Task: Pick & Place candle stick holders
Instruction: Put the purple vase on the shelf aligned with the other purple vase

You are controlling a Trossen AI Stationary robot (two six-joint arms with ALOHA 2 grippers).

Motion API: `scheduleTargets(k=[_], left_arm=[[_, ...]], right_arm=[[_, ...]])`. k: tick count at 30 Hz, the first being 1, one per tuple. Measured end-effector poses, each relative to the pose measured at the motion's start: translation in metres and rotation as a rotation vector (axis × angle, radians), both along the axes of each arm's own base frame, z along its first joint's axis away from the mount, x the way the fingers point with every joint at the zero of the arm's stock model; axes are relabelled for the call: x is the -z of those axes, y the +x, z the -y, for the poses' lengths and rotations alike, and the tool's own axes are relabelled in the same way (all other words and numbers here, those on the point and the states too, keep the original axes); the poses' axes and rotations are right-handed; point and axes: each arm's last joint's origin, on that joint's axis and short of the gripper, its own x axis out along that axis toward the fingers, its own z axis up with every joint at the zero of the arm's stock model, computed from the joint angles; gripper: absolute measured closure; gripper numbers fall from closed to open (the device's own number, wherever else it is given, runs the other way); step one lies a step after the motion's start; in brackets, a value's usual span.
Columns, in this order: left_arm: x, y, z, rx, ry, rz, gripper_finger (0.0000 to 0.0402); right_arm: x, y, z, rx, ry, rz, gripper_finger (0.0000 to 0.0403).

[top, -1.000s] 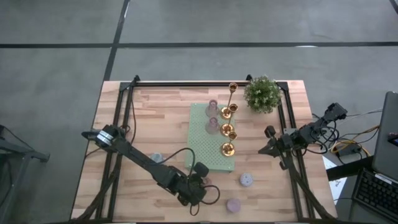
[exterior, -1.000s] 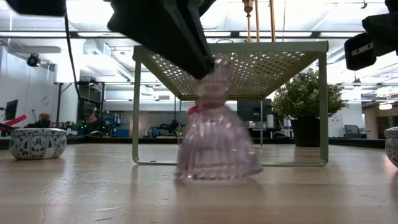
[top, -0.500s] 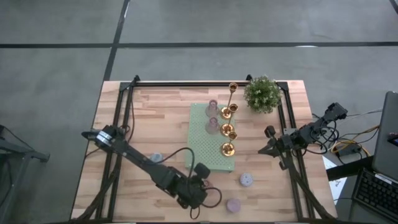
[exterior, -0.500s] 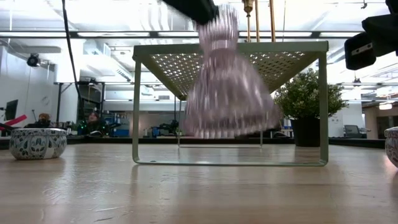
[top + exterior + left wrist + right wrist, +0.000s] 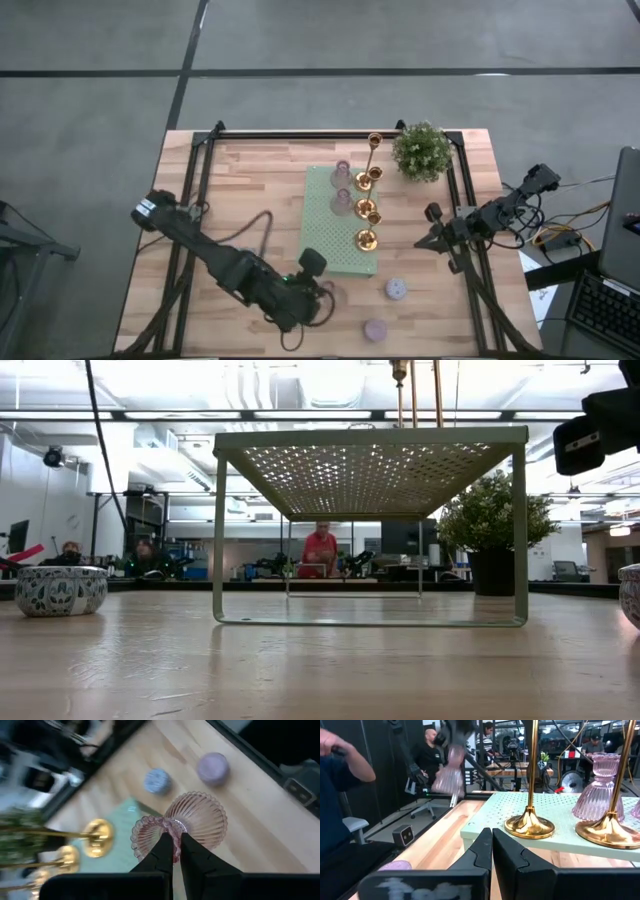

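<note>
My left gripper (image 5: 322, 296) is shut on a pink ribbed glass candle stick holder (image 5: 192, 817) in the air over the table's near middle. It also shows high in the right wrist view (image 5: 449, 772). On the pale green perforated mat (image 5: 322, 225), a shelf raised on thin legs, stand gold holders (image 5: 367, 238) and two pink glass ones (image 5: 341, 203). A blue-grey round holder (image 5: 397, 289) and a lavender one (image 5: 375, 329) sit on the wood near the front edge. My right gripper (image 5: 492, 837) waits shut at the table's right side. My left gripper pinches the pink glass holder by the rim of its small beaded cup, above the narrow waist and the wide ribbed foot. The fingers (image 5: 162, 851) slant down from the table's left. The holder hangs below them, foot lowest, a little tilted, clear of the table.
A leafy potted plant (image 5: 422, 150) stands at the far right beside the mat. A patterned bowl (image 5: 60, 590) sits at the left in the low view. A black frame rail (image 5: 330, 134) runs along the far edge. People are in the room beyond.
My left gripper has risen with the pink glass holder. The holder stood on the wood in front of the shelf, was lifted clear and tipped somewhat, and has gone out of the top of the low view.
</note>
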Motion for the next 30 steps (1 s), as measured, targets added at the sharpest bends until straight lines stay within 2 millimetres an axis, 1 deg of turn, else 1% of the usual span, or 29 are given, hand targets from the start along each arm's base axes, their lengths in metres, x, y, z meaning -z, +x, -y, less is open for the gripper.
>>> scheduleTargets(k=[3, 6, 14, 18, 21, 25, 30], left_arm=[[-0.013, -0.005, -0.012, -0.057, 0.069, 0.062, 0.0385], [-0.019, -0.002, -0.027, -0.095, 0.118, 0.082, 0.0385], [-0.017, 0.016, -0.072, -0.198, 0.176, 0.040, 0.0384], [-0.015, 0.022, -0.089, -0.231, 0.178, 0.013, 0.0379], [-0.013, 0.026, -0.098, -0.210, 0.134, -0.007, 0.0385], [-0.008, 0.030, -0.105, -0.222, 0.143, -0.027, 0.0385], [-0.004, 0.032, -0.109, -0.211, 0.152, -0.025, 0.0382]], right_arm=[[0.000, 0.000, 0.000, 0.000, -0.002, -0.005, 0.0394], [0.000, 0.000, 0.000, 0.000, 0.001, -0.003, 0.0394], [0.000, 0.000, 0.000, 0.001, 0.001, -0.003, 0.0394], [0.000, 0.000, 0.000, 0.001, 0.001, -0.003, 0.0394], [0.000, 0.000, 0.000, 0.001, -0.002, -0.001, 0.0394], [0.000, 0.000, 0.000, 0.000, -0.001, -0.002, 0.0394], [0.000, 0.000, 0.000, 0.001, 0.000, -0.002, 0.0394]])
